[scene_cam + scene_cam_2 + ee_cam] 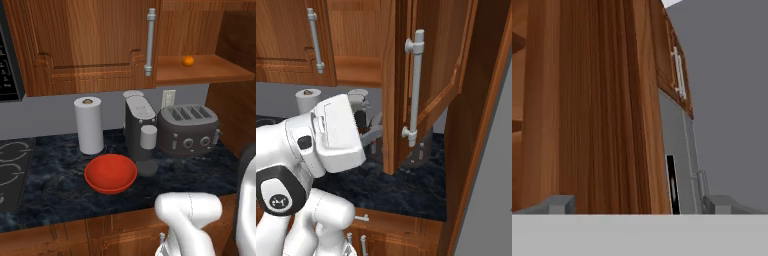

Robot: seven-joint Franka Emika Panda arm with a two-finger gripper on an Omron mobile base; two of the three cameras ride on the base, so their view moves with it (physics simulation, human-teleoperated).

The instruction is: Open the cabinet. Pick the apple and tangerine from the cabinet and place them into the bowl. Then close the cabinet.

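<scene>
The cabinet (90, 45) has its left door shut, bar handle (149, 42) at the door's right edge. Its right door (428, 75) stands swung open, edge toward me. On the bared shelf (210, 70) sits the orange tangerine (188, 61). The apple is out of view. The red bowl (110, 173) rests on the dark counter below, in front of the paper towel roll. In the hand view my gripper (641, 206) is open, fingertips (559, 204) wide apart, nothing between them, facing a wooden panel (592, 110) of the cabinet at close range.
A paper towel roll (88, 125), a coffee machine (140, 127) and a grey toaster (188, 129) line the back of the counter (55, 175). A stovetop (10, 172) lies at the left with a microwave (7, 60) above. A wooden side wall (476, 125) closes the right.
</scene>
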